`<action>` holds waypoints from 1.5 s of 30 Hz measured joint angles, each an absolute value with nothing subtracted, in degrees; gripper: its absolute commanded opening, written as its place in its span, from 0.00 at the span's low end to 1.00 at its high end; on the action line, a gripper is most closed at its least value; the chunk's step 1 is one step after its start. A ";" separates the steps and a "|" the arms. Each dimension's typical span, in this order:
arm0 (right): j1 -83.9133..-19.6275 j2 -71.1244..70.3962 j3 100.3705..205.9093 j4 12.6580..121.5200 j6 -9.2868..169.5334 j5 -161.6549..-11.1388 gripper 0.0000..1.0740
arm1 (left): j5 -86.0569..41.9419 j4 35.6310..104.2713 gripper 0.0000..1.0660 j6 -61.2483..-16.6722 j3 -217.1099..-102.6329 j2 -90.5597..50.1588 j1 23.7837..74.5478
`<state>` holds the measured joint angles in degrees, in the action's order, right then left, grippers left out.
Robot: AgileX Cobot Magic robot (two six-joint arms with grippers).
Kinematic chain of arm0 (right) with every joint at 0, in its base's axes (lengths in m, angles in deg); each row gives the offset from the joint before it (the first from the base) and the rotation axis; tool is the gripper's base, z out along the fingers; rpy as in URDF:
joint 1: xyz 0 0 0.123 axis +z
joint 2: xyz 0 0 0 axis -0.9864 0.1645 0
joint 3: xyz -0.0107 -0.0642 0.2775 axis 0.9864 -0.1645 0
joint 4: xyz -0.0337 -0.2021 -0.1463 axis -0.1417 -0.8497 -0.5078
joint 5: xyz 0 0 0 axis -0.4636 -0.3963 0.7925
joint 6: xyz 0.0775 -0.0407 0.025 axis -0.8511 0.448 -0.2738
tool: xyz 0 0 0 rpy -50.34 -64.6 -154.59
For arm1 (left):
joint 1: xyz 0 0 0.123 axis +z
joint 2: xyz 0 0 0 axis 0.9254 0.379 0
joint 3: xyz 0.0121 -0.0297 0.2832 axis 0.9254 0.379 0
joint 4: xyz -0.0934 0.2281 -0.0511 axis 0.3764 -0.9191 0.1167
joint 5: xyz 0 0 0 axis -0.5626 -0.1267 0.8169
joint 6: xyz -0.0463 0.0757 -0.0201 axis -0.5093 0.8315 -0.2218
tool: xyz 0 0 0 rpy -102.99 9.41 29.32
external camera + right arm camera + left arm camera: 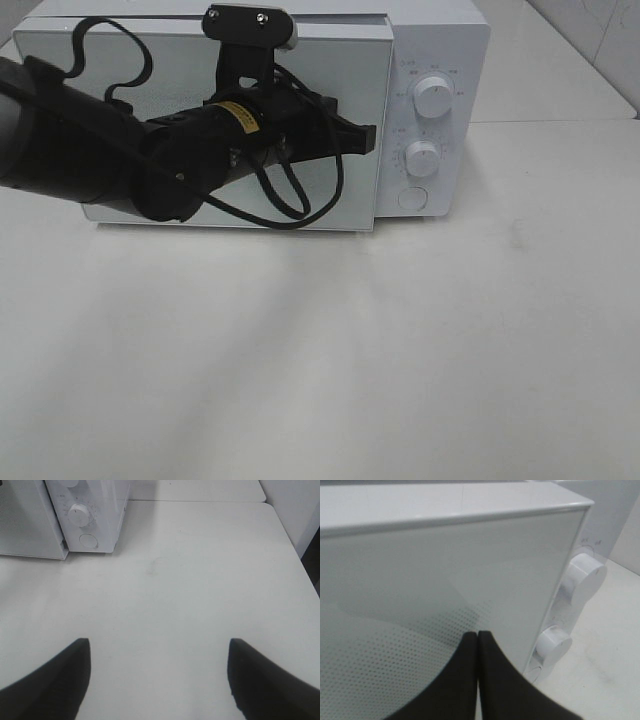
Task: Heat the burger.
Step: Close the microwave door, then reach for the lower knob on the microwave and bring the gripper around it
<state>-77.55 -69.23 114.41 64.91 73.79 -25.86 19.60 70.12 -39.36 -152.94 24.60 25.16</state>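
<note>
Left claw [478,636] pressed shut at the microwave door [340,70], burger out of sight.

Holds that claw empty, tips together, close against the pale door near its right edge; cannot tell whether touching. Shows, just past that edge, the control panel [446,125] with an upper dial [433,95], a lower dial [422,157] and a round button [412,198] beneath. Hangs the right claw [159,642] spread wide and empty over the worktop [400,350], well apart from the microwave [440,30]. Shows no burger in any view; probably sits inside, behind a door that looks slightly ajar. Reads as the door-closing step near its end, heating not yet started. Calls next for pushing the door shut, then sliding the left claw sideways to a dial, spreading the tips around the knob, then pinching and turning; cannot read which dial sets the time.
</note>
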 measured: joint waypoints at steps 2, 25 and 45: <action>-77.55 -69.23 114.41 64.91 73.79 -25.86 0.70 | 18.39 71.33 0.00 -37.36 -154.71 25.87 24.76; -77.55 -69.23 114.41 64.91 73.79 -25.86 0.70 | 7.62 78.14 0.00 -27.67 -166.17 31.77 25.22; -77.55 -69.23 114.41 64.91 73.79 -25.86 0.70 | -17.82 82.04 0.86 -25.50 -158.32 18.13 26.19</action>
